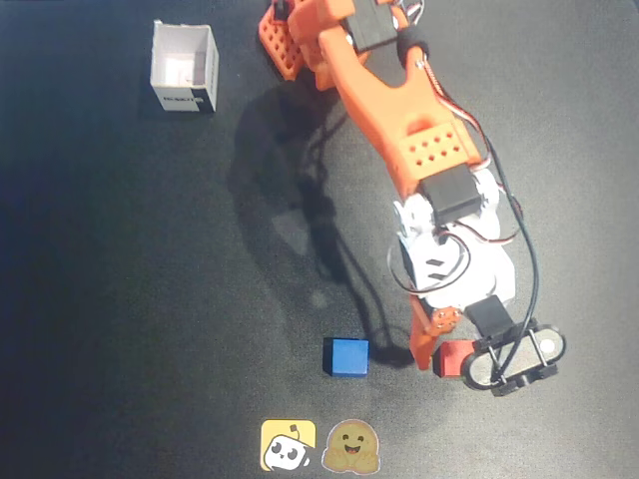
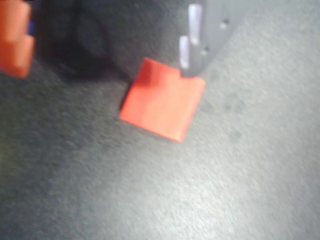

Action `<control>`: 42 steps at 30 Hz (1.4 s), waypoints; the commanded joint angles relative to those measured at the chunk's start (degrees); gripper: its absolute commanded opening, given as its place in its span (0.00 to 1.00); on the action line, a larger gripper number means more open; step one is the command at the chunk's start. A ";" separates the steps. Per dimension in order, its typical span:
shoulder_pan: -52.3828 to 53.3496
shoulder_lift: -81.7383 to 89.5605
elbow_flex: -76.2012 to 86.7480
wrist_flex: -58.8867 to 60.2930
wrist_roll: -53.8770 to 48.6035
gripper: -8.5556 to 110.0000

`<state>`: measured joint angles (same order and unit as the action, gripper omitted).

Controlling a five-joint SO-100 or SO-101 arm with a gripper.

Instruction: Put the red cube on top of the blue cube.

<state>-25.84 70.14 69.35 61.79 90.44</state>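
Note:
The red cube [image 1: 455, 359] lies on the dark table at the lower right of the overhead view. The blue cube [image 1: 345, 356] sits on the table a short way to its left, with a gap between them. My gripper [image 1: 449, 361] is raised over the red cube and open. In the wrist view the red cube [image 2: 162, 100] lies flat on the mat below the fingers of the gripper [image 2: 105, 70]. It is partly hidden by the grey finger [image 2: 205, 35] at the top, while the orange finger [image 2: 15, 40] stands well away at the upper left.
A white open-topped box [image 1: 183, 68] stands at the top left. Two cartoon stickers [image 1: 289, 444] [image 1: 351, 447] lie near the bottom edge, below the blue cube. The orange arm [image 1: 399, 110] stretches down from its base at the top centre.

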 commanded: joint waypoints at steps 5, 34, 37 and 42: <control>-0.79 -2.55 -2.02 -3.34 1.58 0.28; -3.16 -5.01 8.17 -12.30 3.16 0.27; -2.99 -5.54 8.61 -13.62 3.25 0.27; -2.90 -6.24 9.14 -15.47 4.31 0.27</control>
<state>-28.83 63.11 78.75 47.72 93.96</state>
